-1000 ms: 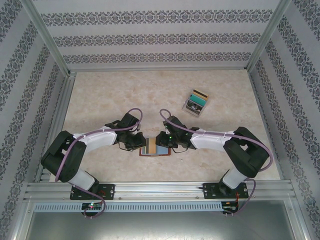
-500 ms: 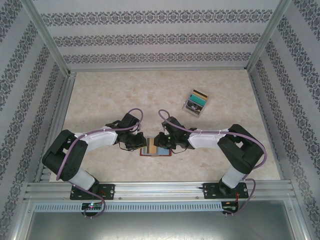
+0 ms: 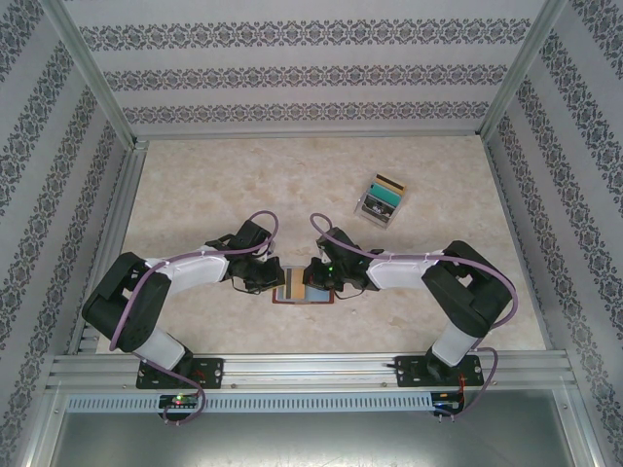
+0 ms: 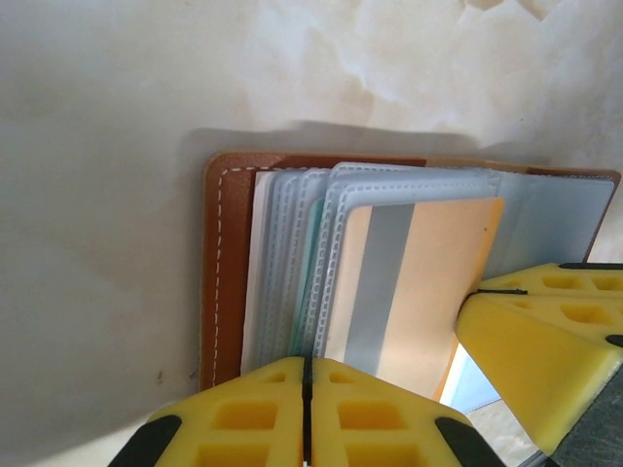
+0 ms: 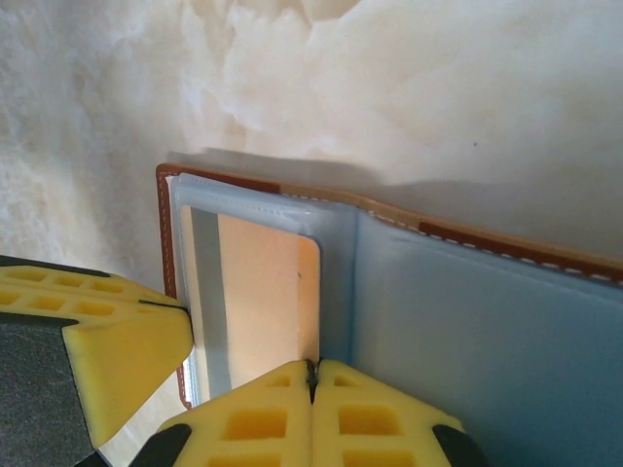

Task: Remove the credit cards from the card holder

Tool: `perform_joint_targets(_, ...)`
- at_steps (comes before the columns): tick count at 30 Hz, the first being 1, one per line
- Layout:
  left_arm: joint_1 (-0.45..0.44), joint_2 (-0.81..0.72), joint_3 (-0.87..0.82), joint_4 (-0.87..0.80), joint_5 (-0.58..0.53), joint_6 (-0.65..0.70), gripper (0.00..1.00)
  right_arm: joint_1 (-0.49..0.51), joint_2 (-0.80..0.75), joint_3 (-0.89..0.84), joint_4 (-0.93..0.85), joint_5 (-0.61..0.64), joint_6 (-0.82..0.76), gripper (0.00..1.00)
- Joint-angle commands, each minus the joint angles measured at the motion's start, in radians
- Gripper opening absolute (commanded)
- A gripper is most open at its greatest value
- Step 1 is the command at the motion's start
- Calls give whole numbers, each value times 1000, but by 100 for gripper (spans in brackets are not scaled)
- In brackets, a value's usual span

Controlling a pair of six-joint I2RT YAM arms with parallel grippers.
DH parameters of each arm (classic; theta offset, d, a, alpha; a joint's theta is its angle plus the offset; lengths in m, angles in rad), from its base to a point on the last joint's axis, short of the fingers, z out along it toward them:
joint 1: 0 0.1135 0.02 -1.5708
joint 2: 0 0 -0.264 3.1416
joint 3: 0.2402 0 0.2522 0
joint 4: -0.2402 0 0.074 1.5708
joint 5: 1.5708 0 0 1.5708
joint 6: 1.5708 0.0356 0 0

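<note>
**Student:** Left gripper (image 4: 307,375): what state?
**Tutor:** Jaws pressed together, no gap at the seam, at the near edge of the fanned clear sleeves (image 4: 292,253). Whether a sleeve is pinched cannot be told.
**Student:** And the right gripper (image 5: 311,375)?
**Tutor:** Likewise closed. Its tips meet at the edge of the sleeve carrying the tan card (image 5: 263,292), but a pinch cannot be confirmed. The two grippers stand just beside each other.
**Student:** Where is the card holder (image 3: 302,292)?
**Tutor:** Lying open and flat on the table (image 3: 243,185), between the two grippers, brown cover down, pale blue-grey pockets (image 5: 467,331) up. The tan card, grey-striped, sits in the topmost sleeve. A clear box (image 3: 382,199) of coloured cards stands well apart, far right.
</note>
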Motion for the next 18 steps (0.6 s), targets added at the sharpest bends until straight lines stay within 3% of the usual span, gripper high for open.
perform_joint_targets(1, 8, 18, -24, -8, -18, -5, 6, -10, -15, -29, -2, 5, 0, 0)
perform_joint_targets(15, 8, 36, -17, -41, -47, -2, 0, -37, -86, -72, -35, 22, -21, 1)
perform_joint_targets(18, 8, 38, -15, -39, -41, 0, 0, -35, -67, -69, -10, 2, -18, 13)
